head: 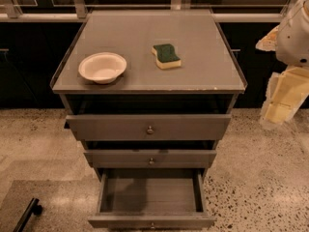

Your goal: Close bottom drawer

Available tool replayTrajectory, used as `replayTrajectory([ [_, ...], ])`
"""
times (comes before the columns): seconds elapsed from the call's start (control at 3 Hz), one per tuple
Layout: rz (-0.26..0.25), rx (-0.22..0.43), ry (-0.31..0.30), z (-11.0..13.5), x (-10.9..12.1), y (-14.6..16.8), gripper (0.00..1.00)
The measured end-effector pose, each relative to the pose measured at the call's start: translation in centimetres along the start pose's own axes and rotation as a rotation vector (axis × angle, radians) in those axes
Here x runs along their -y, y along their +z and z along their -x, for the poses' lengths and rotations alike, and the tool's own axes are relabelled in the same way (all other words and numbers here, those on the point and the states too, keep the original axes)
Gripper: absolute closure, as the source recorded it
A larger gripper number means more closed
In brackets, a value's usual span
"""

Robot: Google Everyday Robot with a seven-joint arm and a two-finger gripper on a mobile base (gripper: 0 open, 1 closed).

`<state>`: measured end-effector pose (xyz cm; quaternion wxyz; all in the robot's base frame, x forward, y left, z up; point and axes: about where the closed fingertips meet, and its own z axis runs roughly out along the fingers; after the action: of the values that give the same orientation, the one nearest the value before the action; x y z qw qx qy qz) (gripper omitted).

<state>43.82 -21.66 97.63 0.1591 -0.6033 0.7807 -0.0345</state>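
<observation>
**Bottom drawer pulled right out, gripper off at the right edge**

Camera view: looking down at the front of a grey cabinet [203, 76] on a speckled floor [260, 178]. The bottom drawer [150, 197] is the lowest of 3, at the bottom-centre of the frame. It's wide open, w/ its bare wooden inside in full sight. It's slid out toward the camera, so its front panel faces the lower edge of the frame. The panel's long axis runs left-right, parallel to the cabinet front, and the box reaches back under the cabinet. Its knob [152, 224] sits mid-panel, nearly cut off by the frame edge.

Count:
- 3 drawers: top drawer [111, 127], middle drawer [116, 158] and the bottom one.
- 3 small round metal knobs, 1 per front; the top knob [150, 129] and middle knob [151, 161] line up roughly above the bottom one.
- The upper 2 fronts stand close to the cabinet w/ a dark gap above each; can't tell if they're fully in.
- 1 white bowl [102, 67] on the cabinet top, left side, upright.
- 1 sponge [166, 56], green face up over a yellow base, right of the bowl and apart from it.
- 1 black bar [28, 214] on the floor, bottom left.

The arm [295, 30], white, comes in at the upper right edge. The gripper [282, 98] hangs below it, beside the cabinet's right side but higher than the cabinet top. It's well apart from the bottom drawer and touching nothing I can see. Can't tell how far open it is; nothing seen held
</observation>
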Motion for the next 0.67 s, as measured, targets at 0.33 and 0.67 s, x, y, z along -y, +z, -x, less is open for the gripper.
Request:
replayTrajectory([
  [0.33,0.000,0.000,0.000,0.0,0.0,0.0,0.00],
  [0.67,-0.012,0.040,0.035,-1.2,-1.5,1.1,0.00],
])
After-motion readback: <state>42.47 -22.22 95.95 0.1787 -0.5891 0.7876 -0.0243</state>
